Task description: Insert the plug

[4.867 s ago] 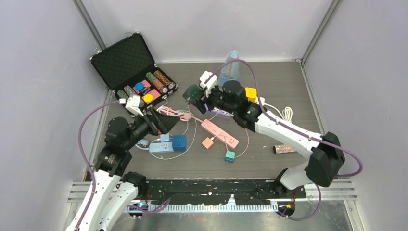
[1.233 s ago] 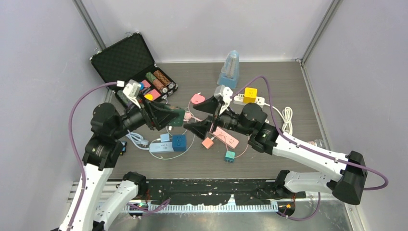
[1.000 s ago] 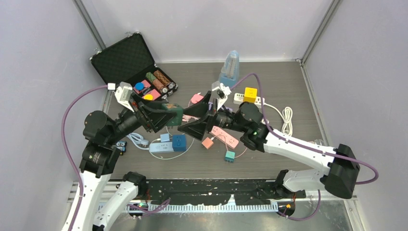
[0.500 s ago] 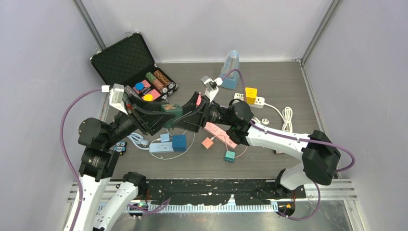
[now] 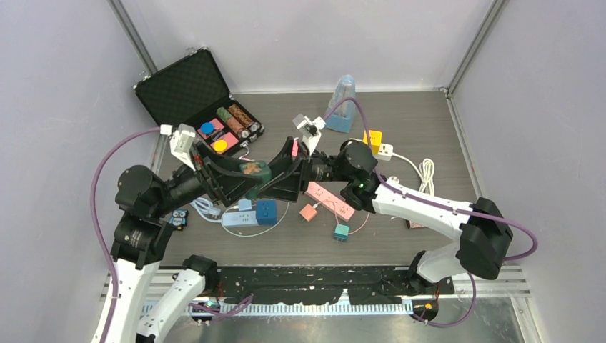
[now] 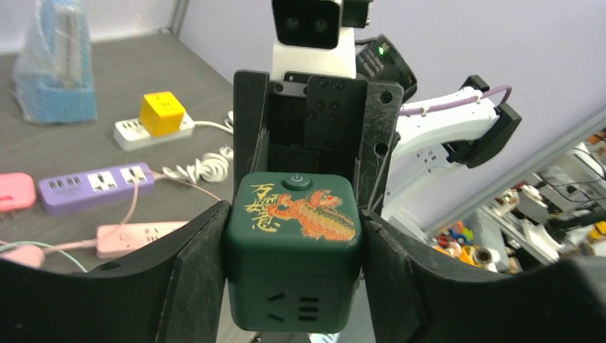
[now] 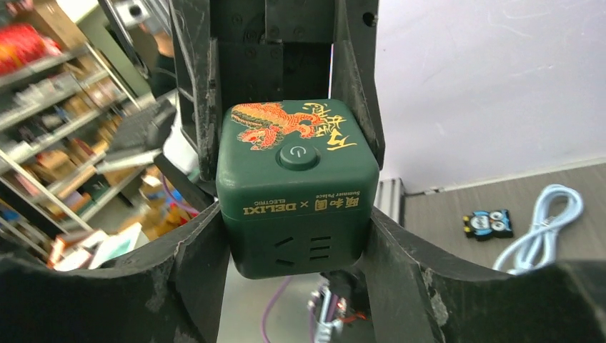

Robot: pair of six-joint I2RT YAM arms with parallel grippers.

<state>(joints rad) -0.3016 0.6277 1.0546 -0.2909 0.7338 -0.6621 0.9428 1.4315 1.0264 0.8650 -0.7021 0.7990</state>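
Observation:
The plug is a dark green cube [image 5: 254, 170] with a red dragon print, a round button on top and socket slots on its side. It hangs above the table's middle left, and both grippers hold it from opposite ends. My left gripper [image 5: 245, 176] is shut on the cube [image 6: 289, 250], with both pads pressed on its sides. My right gripper [image 5: 269, 175] faces it and is shut on the same cube [image 7: 296, 193]. In the left wrist view the right gripper's fingers [image 6: 246, 128] stand behind the cube. The plug's prongs are hidden.
An open black case [image 5: 187, 86] with rolls stands back left. Below the cube lies a blue power strip [image 5: 239, 218] with a blue cube. A pink strip [image 5: 327, 199], orange cube [image 5: 309, 211], teal cube [image 5: 341, 231], yellow cube [image 5: 372, 138] and blue wrapped object [image 5: 343, 103] lie to the right.
My right gripper has swung left to the green cube in the left gripper and closed its jaws on it. The left arm has shifted slightly with the cube.

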